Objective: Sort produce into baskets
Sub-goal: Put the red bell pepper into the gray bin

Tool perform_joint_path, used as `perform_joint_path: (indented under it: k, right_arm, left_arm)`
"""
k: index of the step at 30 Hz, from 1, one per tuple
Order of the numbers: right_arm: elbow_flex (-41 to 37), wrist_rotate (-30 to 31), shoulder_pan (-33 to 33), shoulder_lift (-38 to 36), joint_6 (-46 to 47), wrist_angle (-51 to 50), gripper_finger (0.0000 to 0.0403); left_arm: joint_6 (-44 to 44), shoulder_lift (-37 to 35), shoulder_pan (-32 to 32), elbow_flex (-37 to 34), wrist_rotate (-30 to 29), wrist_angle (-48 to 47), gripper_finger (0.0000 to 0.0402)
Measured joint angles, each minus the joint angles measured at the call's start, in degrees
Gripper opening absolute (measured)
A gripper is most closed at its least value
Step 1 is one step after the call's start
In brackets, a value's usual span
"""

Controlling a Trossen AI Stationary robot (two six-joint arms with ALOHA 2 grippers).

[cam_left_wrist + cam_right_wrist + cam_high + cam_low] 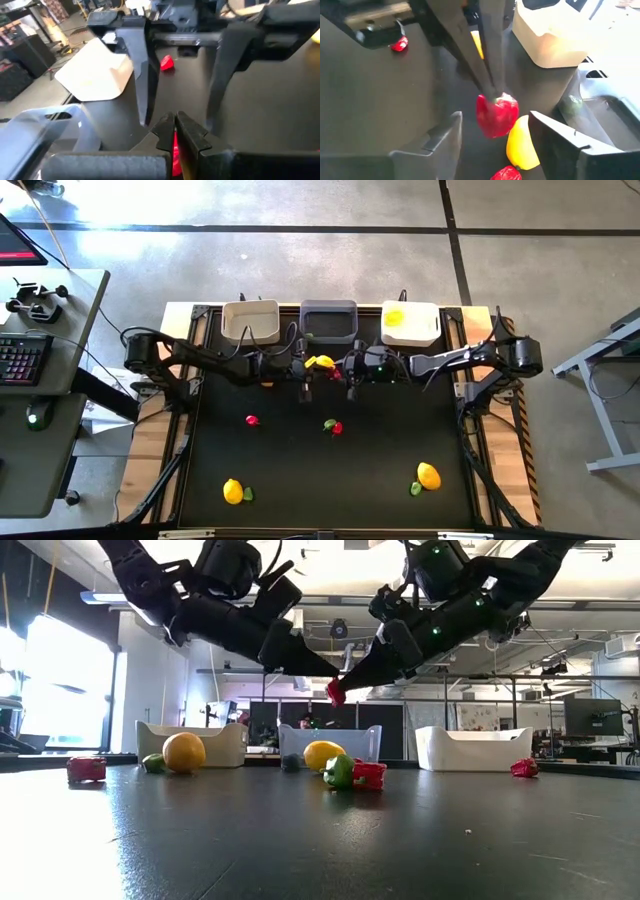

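The red piece (pixel 496 114), pinched between the closed left gripper (pixel 334 688) fingertips before the right gripper's (pixel 495 145) spread fingers, could apparently be dropped if released early.

Two black jointed arms, cabled, each gripper tapering to flat dark fingers (pixel 485 50).

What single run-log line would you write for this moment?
left gripper: shut on red piece, held above table | right gripper: open, jaws either side of it | phase: likely handover
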Motion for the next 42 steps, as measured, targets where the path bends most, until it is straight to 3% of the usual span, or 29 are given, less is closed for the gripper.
perform_joint_path:
  k: [9,16,23,31,42]
  right_arm:
    - [0.0,3.8,0.1,0.0,-0.4,-1.9,0.0229]
    - [0.0,6.2,0.1,0.0,-0.5,-3.0,0.021]
    - [0.0,6.1,0.1,0.0,-0.5,-3.0,0.0191]
    - [0.0,6.1,0.0,0.0,-0.5,-2.9,0.0188]
    - [0.0,6.0,0.1,0.0,-0.5,-2.7,0.0188]
  left_arm:
    - [-0.2,-6.8,2.7,-2.1,-3.1,-4.6,0.0]
    - [-3.9,-15.3,10.3,-8.6,-4.1,-4.1,0.0]
    - [-6.1,-23.0,19.0,-14.0,-12.0,-6.2,0.0]
    - [-9.3,-19.6,30.1,-15.7,-12.0,-8.9,0.0]
    - [-10.8,-13.6,35.9,-15.7,-11.9,-9.1,0.0001]
